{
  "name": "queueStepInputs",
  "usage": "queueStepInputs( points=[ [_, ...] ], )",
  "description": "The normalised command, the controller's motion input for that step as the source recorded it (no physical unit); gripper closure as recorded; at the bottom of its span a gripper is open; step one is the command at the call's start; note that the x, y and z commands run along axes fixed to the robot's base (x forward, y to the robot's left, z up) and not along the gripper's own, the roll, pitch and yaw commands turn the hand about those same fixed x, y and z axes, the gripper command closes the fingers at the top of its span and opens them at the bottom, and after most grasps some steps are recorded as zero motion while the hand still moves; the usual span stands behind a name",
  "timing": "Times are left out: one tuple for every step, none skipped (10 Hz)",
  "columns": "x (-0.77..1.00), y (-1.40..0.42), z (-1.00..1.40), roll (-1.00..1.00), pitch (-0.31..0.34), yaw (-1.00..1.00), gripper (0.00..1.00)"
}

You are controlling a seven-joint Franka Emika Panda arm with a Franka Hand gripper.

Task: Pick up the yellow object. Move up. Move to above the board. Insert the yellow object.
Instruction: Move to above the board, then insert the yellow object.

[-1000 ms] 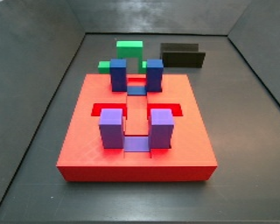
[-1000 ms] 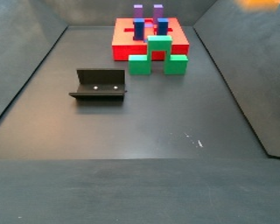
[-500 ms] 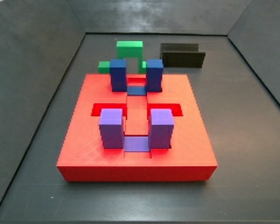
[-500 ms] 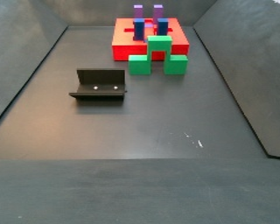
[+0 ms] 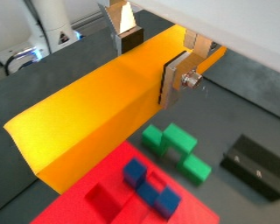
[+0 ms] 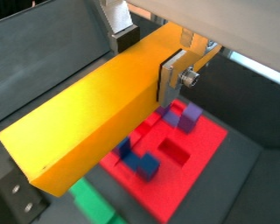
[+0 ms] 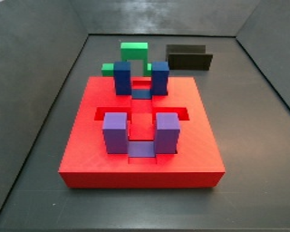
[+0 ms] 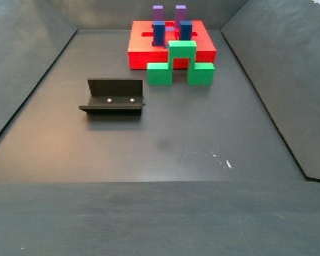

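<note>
The yellow object [image 5: 95,109] is a long, smooth bar, yellow-orange all over, with flat sides and sharp edges. It shows in both wrist views [image 6: 90,114] and fills a big part of each picture. It does not show in either side view, and the arm does not show there either.

The gripper [image 5: 154,54] is pinching the bar near its middle. One silver finger [image 5: 177,77] is flat against one long side of the bar, and the other finger [image 5: 127,24] is on the far side. The rest of the bar sticks out a long way from the fingers. In both wrist views the gripper [image 6: 152,51] and the bar are up in the air, high over the floor.

Below the bar in a wrist view is the board [image 6: 195,166], a thick red slab with cut-out slots. Blue blocks [image 6: 140,162] and a purple block [image 6: 191,115] stand up on its top. The bar is not touching the board.

In a side view the board [image 7: 142,154] lies on the dark floor [image 7: 250,127]. Purple blocks [image 7: 115,132] stand at its near end and blue blocks [image 7: 159,77] farther back. A green block [image 7: 134,53] sits just behind the board. The fixture [image 7: 188,57] stands near it, beside the back wall.

In a side view the fixture [image 8: 113,97] stands well apart from the board [image 8: 143,42], with green blocks [image 8: 183,60] right against the board's near side.
</note>
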Motion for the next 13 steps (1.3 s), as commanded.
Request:
queueStepInputs(
  points=[
    [0.42,-0.71,0.13,0.05,0.159,0.01,1.00],
    [0.28,-0.42,0.09,0.05,0.140,0.01,1.00],
    [0.14,-0.22,0.06,0.05,0.088,0.01,1.00],
    [0.00,0.00,-0.04,0.00,0.000,0.00,1.00],
    [0.00,0.00,-0.23,-0.05,-0.004,0.00,1.00],
    [0.05,-0.11,-0.56,-0.03,-0.046,0.00,1.00],
    [0.02,-0.37,-0.70,0.15,-0.053,0.00,1.00],
    [0.00,-0.47,-0.78,0.14,-0.066,0.02,1.00],
    [0.06,-0.46,-0.77,0.08,-0.057,0.06,1.00],
    [0.13,-0.34,-0.72,0.01,-0.046,0.03,1.00],
    [0.26,-0.13,-0.70,0.03,-0.016,0.00,1.00],
    [0.15,0.00,-0.73,0.03,-0.024,0.00,1.00],
    [0.12,0.01,-0.73,0.00,-0.019,0.09,1.00]
  ],
)
